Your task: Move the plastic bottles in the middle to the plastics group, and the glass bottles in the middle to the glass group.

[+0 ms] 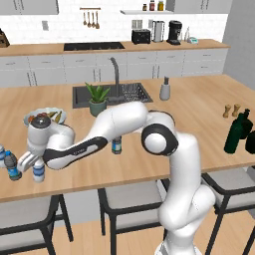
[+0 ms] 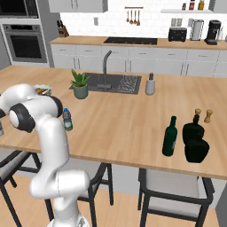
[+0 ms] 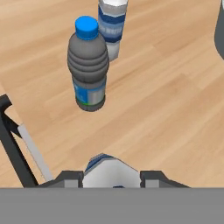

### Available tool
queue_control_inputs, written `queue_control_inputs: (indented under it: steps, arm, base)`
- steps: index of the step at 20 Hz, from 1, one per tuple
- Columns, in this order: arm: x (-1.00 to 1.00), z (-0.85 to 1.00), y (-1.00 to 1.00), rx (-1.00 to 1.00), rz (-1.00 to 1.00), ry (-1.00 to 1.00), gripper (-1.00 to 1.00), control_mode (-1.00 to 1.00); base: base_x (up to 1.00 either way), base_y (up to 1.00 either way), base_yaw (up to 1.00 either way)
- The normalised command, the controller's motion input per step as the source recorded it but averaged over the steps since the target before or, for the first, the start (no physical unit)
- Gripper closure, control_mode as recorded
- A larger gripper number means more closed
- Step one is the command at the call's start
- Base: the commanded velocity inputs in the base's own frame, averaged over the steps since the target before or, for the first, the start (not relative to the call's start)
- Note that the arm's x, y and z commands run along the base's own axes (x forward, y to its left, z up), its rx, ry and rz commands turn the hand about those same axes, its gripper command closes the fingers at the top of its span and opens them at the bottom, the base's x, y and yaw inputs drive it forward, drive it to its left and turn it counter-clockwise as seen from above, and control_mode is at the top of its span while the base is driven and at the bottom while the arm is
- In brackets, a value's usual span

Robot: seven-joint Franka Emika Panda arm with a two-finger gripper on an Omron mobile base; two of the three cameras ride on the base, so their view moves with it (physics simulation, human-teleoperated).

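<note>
My gripper (image 1: 34,163) reaches to the far left of the island, near its front edge. It is shut on a pale, white-capped plastic bottle (image 1: 39,172), whose top shows between the finger tips (image 3: 111,171). Just beyond stands the plastics group: a blue-capped bottle (image 3: 89,70) and a white-capped one (image 3: 112,26), also seen beside my hand (image 1: 12,167). A blue-capped plastic bottle (image 1: 117,145) stands mid-counter behind my arm (image 2: 67,119). The tall green glass bottle (image 2: 170,137) stands at the right next to the near-black glass group (image 2: 195,141).
A potted plant (image 1: 97,102) and the sink (image 1: 129,92) lie behind the arm, and a food bowl (image 1: 45,116) sits beyond my hand. A grey dispenser (image 1: 165,89) and wooden shakers (image 2: 207,116) stand further right. Stools (image 1: 129,196) stand below the counter's front edge.
</note>
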Motion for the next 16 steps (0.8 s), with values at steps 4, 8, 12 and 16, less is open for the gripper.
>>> queue_control_inputs:
  steps: [4, 8, 12, 16]
  arm:
    - [0.17, -0.30, -0.01, 0.00, 0.00, 0.00, 1.00, -1.00]
    - [0.17, -0.26, -0.02, 0.00, 0.00, 0.00, 1.00, -1.00]
    - [0.23, -0.19, 0.00, 0.00, 0.00, 0.00, 1.00, -1.00]
    - [0.28, -0.09, 0.00, 0.00, 0.00, 0.00, 1.00, -1.00]
  base:
    - [0.00, 0.00, 0.00]
    - [0.00, 0.00, 0.00]
    - [0.00, 0.00, 0.00]
    - [0.00, 0.00, 0.00]
